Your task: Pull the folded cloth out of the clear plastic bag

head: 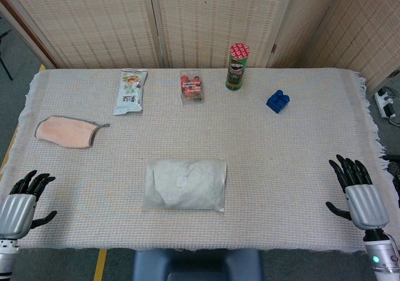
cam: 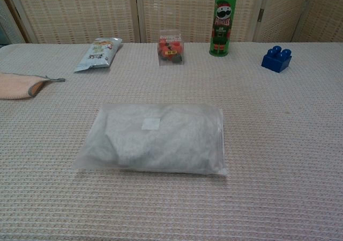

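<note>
I have not started pulling yet. The bag (head: pixel 185 184) lies flat in the lower middle of the head view, with the cloth (cam: pixel 161 139) still inside. My left robot hand (head: pixel 22 203) waits at the lower left and my right robot hand (head: pixel 359 193) at the lower right. Both are open and hold nothing, and both are well apart from the bag. Next I think I must bring both in, one to hold the bag and one to find its open end.
</note>
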